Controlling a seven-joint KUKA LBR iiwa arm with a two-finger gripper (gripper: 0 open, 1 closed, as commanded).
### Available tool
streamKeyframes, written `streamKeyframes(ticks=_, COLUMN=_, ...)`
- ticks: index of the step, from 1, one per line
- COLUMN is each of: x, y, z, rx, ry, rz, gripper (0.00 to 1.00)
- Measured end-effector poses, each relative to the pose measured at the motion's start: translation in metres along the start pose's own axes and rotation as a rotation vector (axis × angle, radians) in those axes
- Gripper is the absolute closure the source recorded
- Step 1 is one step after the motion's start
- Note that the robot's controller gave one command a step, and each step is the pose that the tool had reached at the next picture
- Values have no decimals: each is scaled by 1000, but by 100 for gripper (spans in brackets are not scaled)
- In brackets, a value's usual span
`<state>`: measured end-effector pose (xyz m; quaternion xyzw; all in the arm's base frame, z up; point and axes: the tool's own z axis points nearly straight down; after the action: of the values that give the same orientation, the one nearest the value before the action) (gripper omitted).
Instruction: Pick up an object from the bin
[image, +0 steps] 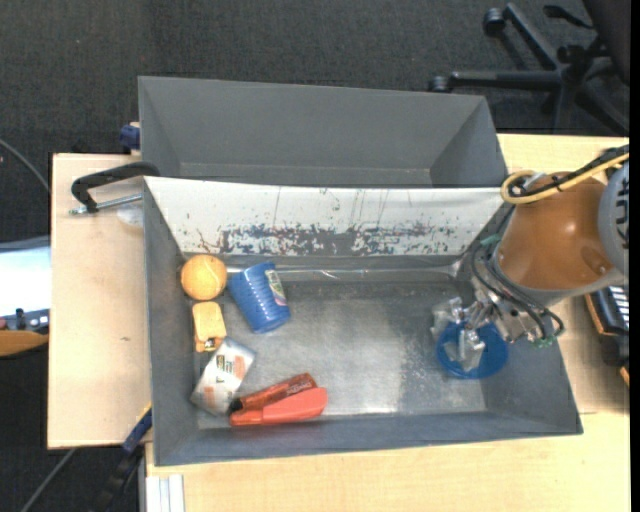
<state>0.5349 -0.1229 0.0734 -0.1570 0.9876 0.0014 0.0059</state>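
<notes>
My pincer (463, 336) is down at a round blue thing (488, 359) by the right wall of the bin (360, 350); spread or pinching, I cannot tell.

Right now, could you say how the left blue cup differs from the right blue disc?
The blue cup lies on its side by the orange ball; the blue disc lies flat beneath the gripper. The cup is a long cylinder, the disc low. Both are blue.
</notes>
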Motion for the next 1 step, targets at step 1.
streamKeyframes(ticks=1, x=-1, y=0, z=-14, rx=1, ry=-2, rz=1, gripper=100)
